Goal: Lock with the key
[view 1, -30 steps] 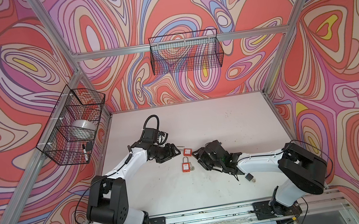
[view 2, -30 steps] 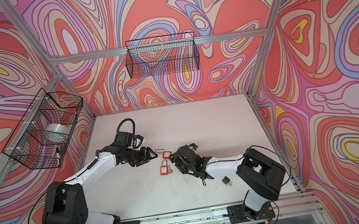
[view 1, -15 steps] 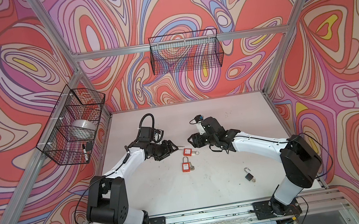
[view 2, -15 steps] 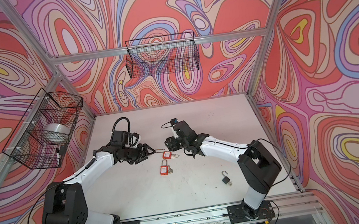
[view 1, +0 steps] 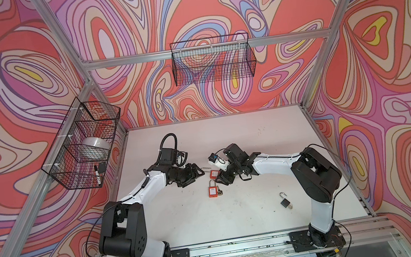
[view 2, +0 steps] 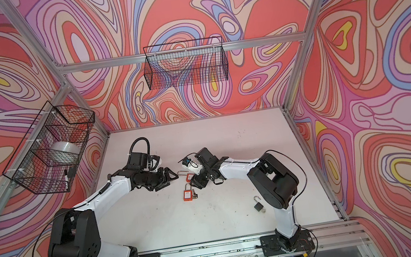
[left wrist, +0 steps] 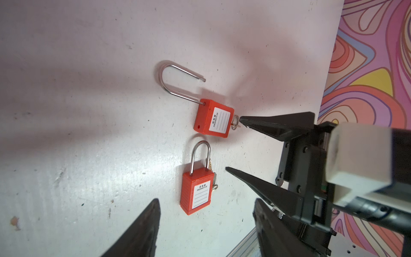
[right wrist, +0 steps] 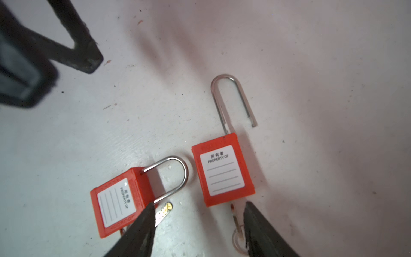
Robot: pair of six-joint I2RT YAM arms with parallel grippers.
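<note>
In both top views the right gripper [view 1: 222, 181] sat over the key end of the long-shackle red padlock [view 1: 214, 173]. Its key [right wrist: 234, 217], plain in the right wrist view, was hidden there, & the thin shackle barely read against the white table [view 1: 254, 133]. Left gripper [view 1: 199, 176] was at approx 9 o'clock of that lock, close but apart; right gripper at approx 4 o'clock. Short-shackle red padlock [view 1: 213, 191] lay just at 6 o'clock of the long one, w/ something small beside it, too small to make out. Black padlock [view 1: 286, 202], shackle swung open, lay well apart at approx 4 o'clock of the red pair; neither wrist view caught it

Left wrist view showed what the top views couldn't: right gripper's jaws apart, nothing between them. One fingertip [left wrist: 249, 121] was right at the key ring [left wrist: 234, 121] under the long lock's body; touching or not, can't tell. Long shackle had one leg out of the body, i.e. unlocked; short lock's shackle was seated. Left gripper's own jaws were also apart & empty, only the finger ends in frame

Right wrist view gave the long lock's key in its base, ring partly behind one finger. Short lock's key [right wrist: 165, 210] was half hidden behind the other finger
</note>
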